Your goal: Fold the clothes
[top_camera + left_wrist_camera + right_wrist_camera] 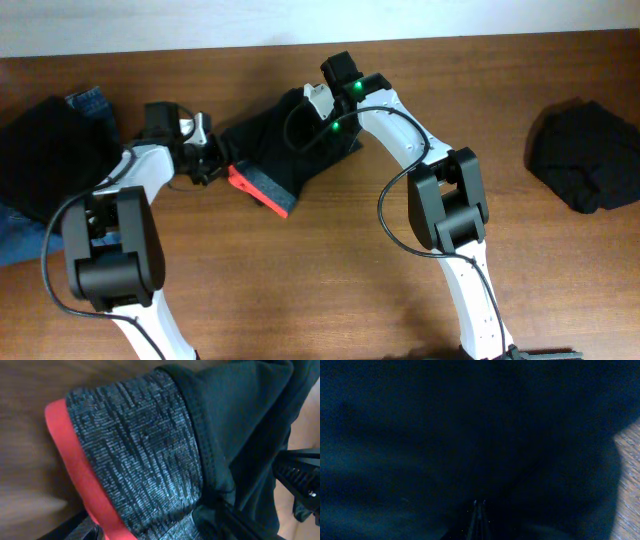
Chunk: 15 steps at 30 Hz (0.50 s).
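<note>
ITEM: black trousers (pixel 290 150), folded bundle, centre of wooden table (pixel 300 290) | grey waistband (pixel 145 450) and red trim (pixel 75 470) at lower-left end | LEFT: left gripper (pixel 218 158), jaws wide, astride waistband | RIGHT: right gripper (pixel 479 510), jaws closed together against black cloth at bundle's top, hold unclear | OTHER: blue jeans (pixel 90 103) far left; black garment (pixel 585 155) far right

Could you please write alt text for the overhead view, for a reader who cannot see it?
Two robot arms meet over black trousers with a grey waistband and red trim: left gripper at the waistband, right gripper on the black cloth. A dark garment lies far right; a black pile, over blue jeans, far left.
</note>
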Each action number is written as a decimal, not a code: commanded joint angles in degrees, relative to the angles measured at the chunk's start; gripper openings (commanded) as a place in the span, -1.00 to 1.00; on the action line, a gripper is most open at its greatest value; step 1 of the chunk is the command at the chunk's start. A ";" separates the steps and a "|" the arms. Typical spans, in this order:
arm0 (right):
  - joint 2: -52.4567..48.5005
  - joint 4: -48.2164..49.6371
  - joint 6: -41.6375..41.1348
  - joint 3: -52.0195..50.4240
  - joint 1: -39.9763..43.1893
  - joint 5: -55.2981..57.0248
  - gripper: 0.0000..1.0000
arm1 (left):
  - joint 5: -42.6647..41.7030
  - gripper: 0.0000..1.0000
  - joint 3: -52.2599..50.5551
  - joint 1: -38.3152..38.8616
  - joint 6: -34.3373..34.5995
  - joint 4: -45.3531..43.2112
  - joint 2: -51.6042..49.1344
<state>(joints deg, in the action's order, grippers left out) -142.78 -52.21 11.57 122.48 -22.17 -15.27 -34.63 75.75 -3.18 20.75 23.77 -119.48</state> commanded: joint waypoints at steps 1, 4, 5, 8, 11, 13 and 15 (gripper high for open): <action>-0.96 -0.24 0.00 0.66 -0.31 -0.76 -0.82 | 0.76 0.42 -0.92 2.29 0.94 -0.55 -3.56; -0.96 -0.50 0.00 0.66 -0.31 -0.76 -0.82 | 0.74 0.41 -0.92 2.71 1.14 -1.49 -3.56; -0.96 -0.63 0.00 0.66 -0.31 -0.76 -0.82 | 0.74 0.41 -0.92 2.71 1.14 -1.84 -3.56; -0.96 -0.81 0.00 0.66 -0.31 -0.76 -0.82 | 0.94 0.42 -0.92 2.78 1.14 -3.04 -3.56; -0.96 -0.94 0.00 0.66 -0.31 -0.76 -0.82 | 0.94 0.52 -0.92 3.26 1.18 -3.78 -3.58; -0.96 -0.92 0.00 0.66 -0.31 -0.76 -0.82 | 1.11 0.70 -0.94 3.80 2.05 -4.09 -3.65; -0.96 -0.98 0.00 0.66 -0.35 -0.76 -0.82 | 1.68 0.71 -0.92 4.59 2.21 -4.61 -3.89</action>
<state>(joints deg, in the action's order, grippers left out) -142.78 -52.86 11.62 122.48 -22.17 -15.27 -35.42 75.92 -0.27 22.17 18.92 -120.03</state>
